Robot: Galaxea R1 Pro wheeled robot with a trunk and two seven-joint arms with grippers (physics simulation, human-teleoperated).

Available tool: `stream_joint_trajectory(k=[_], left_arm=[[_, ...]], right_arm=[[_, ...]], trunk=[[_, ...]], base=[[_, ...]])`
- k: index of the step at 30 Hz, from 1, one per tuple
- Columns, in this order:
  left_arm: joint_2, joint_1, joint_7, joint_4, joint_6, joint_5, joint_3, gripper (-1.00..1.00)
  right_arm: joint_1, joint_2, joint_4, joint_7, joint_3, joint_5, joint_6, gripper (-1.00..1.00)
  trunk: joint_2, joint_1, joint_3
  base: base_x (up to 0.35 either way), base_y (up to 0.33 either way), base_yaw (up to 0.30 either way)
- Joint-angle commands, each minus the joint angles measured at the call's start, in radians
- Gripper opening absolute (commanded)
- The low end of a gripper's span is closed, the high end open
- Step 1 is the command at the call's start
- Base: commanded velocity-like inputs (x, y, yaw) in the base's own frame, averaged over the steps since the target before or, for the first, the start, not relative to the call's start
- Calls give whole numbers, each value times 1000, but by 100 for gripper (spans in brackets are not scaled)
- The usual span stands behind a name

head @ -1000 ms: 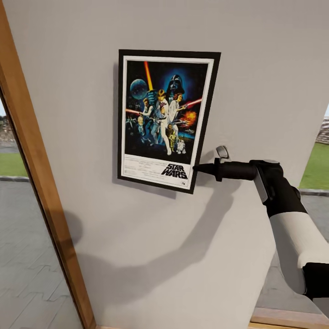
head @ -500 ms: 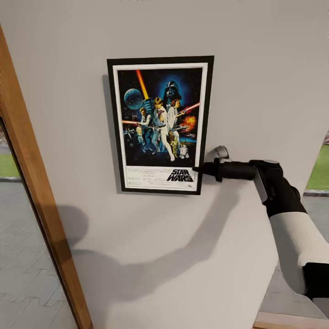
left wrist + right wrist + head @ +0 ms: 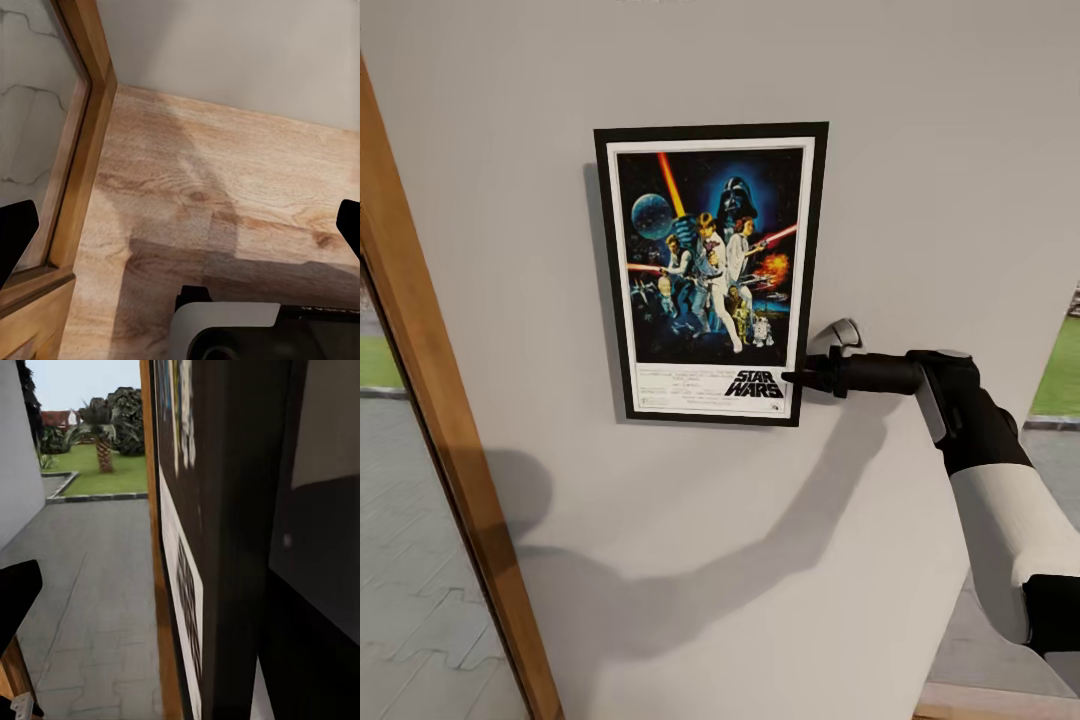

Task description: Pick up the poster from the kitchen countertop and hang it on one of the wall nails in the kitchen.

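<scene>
The Star Wars poster (image 3: 710, 272) hangs upright and flat against the pale grey wall (image 3: 920, 180), its black frame square to the view. No nail shows; the poster covers the wall behind it. My right gripper (image 3: 800, 368) reaches in from the right at the poster's lower right corner. Its jaws stand open, with the frame's edge (image 3: 240, 585) between them and one black finger (image 3: 16, 596) well off to the side. My left gripper (image 3: 180, 232) is open over the wooden floor, holding nothing. The kitchen countertop is out of view.
A wooden door frame (image 3: 430, 430) runs slantwise down the left of the wall, with glass and outdoor paving beyond it. The same frame (image 3: 82, 135) meets the wooden floor (image 3: 225, 172) beside my left gripper. Grass shows past the wall's right edge.
A second ago the poster hung tilted; it has swung upright and stayed still since. The right gripper's black fingers have opened, letting go of the frame. The head view shifted a little.
</scene>
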Motion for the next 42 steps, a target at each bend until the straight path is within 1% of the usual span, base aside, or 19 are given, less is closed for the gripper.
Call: stream_joint_trajectory(k=[1,4,9,12,15,20,21,23,26,27,30,31,32,33,34,35,38,39,42], left_arm=[[0,0,-6,-1,0,2,3,100],[0,0,-8,-1,-1,3,3,100],[0,0,-9,-1,-1,3,3,100],[0,0,-9,-2,-2,3,3,100],[0,0,-9,-1,-5,3,3,100],[0,0,-9,-1,-6,3,3,100],[0,0,-10,-1,-6,3,3,100],[0,0,-10,-2,-6,3,3,100],[0,0,-10,-3,-6,3,3,100],[0,0,-10,-3,-6,3,4,100],[0,0,-10,-3,-6,3,4,100],[0,0,-9,-3,-5,3,4,100],[-1,0,-9,-3,-5,3,4,100],[-1,0,-9,-3,-5,3,4,100],[-1,0,-10,-2,-5,3,3,100],[-2,0,-10,-1,-5,3,2,100],[-2,0,-9,-1,-5,3,2,100],[-2,0,-8,0,-5,3,2,100],[-2,0,-7,1,-5,3,1,100]], right_arm=[[0,-1,1,-13,0,4,13,100],[0,-1,0,-10,0,3,13,100],[43,-1,-14,17,-1,1,8,100],[91,-1,-58,34,-2,1,7,100],[167,-1,-151,42,-2,2,7,100],[231,-1,-207,45,-3,2,7,100],[243,-1,-212,46,-6,2,7,100],[294,-1,-225,47,-36,2,6,100],[332,-1,-230,49,-68,2,4,100],[391,-1,-233,51,-99,3,-9,100],[428,-2,-231,52,-109,5,-50,100],[542,-1,-222,47,-114,7,-84,100],[586,-1,-199,44,-115,7,-100,100],[614,-1,-172,42,-115,7,-129,100],[671,-1,-100,40,-116,7,-209,100],[729,-2,154,37,-135,8,-385,100],[739,-12,307,31,-155,8,-463,100],[747,-30,589,-37,-172,9,-628,100],[748,-38,714,-115,-175,9,-687,100]], trunk=[[0,1,0],[0,1,0],[0,1,0],[0,1,0],[0,1,0],[0,1,0],[0,1,0],[0,1,0],[0,1,0],[0,1,0],[0,1,0],[0,1,0],[0,1,0],[0,1,0],[0,1,0],[0,1,0],[0,1,0],[0,1,0],[0,1,0]], base=[[-10,0,0],[-66,0,0],[-213,0,0],[-220,0,0],[-291,0,0],[-278,0,0],[-166,0,0],[-157,0,0],[-239,0,0],[-309,0,0],[-317,0,0],[-183,0,0],[-239,0,0],[-259,0,0],[-299,0,0],[-125,0,0],[-81,0,0],[-17,0,0],[-11,0,0]])
